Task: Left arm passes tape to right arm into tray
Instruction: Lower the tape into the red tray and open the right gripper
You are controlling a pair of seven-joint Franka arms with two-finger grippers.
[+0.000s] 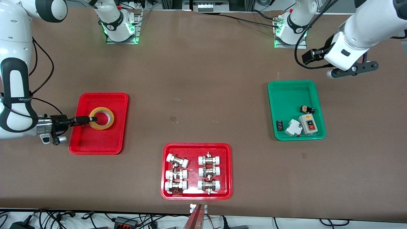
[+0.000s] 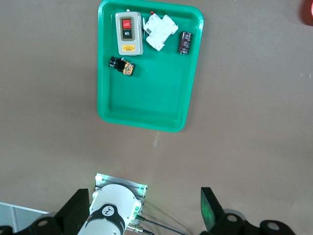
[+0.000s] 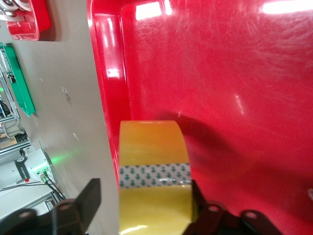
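Observation:
The yellow tape (image 1: 109, 118) lies flat in the plain red tray (image 1: 95, 143) toward the right arm's end of the table. My right gripper (image 1: 93, 119) is low over the tray with its fingers straddling the roll's wall. In the right wrist view the tape (image 3: 151, 147) stands between the fingers on the tray (image 3: 220, 73). One finger is against the tape and the other stands clear of it, so my right gripper (image 3: 144, 200) is open. My left gripper (image 1: 353, 70) is open and empty, raised over bare table by the green tray. Its fingers (image 2: 210, 210) stand wide apart.
A wider red tray (image 1: 165, 171) with pipe fittings sits near the front edge at mid-table. A green tray (image 1: 279, 95) with a switch box and small parts lies toward the left arm's end, and also shows in the left wrist view (image 2: 146, 98).

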